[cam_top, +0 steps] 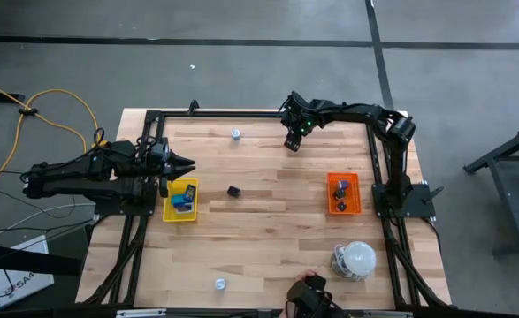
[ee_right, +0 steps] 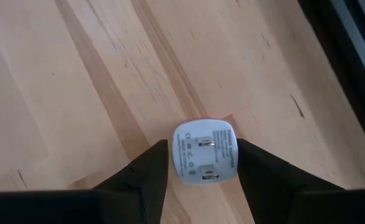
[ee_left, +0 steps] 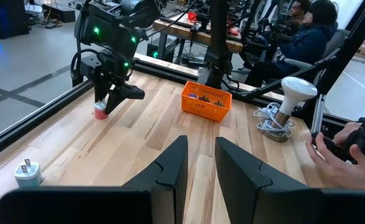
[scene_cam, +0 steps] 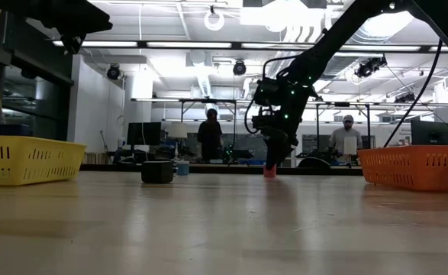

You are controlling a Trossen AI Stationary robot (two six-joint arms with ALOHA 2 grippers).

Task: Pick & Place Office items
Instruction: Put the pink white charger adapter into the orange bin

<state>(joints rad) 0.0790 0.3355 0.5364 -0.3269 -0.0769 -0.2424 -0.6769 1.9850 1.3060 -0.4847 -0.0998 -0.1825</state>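
Note:
A small white plug adapter (ee_right: 204,152) stands on the table near the far edge, prongs up; its lower part looks pink (scene_cam: 269,171). My right gripper (ee_right: 204,171) is open, pointing steeply down over it, one finger on each side (cam_top: 292,144). A second white adapter (cam_top: 236,134) stands to its left, a third (cam_top: 219,283) near the front edge, and a small black block (cam_top: 233,190) lies mid-table. My left gripper (cam_top: 188,163) waits partly open, clear of the table, beside the yellow tray (cam_top: 167,212). My right gripper reaches down from above with its fingers (ee_right: 150,171) close along the adapter's two opposite sides (ee_right: 177,155). The adapter stands on the table. Whether the fingers touch it, I cannot tell.
The yellow tray holds blue pieces (cam_top: 184,200); the orange tray (cam_top: 357,196) at the right holds dark pieces. A white dome lamp (cam_top: 358,258) with a coiled cable sits front right. A person's hand (cam_top: 308,287) is at the front edge. People stand in the room beyond.

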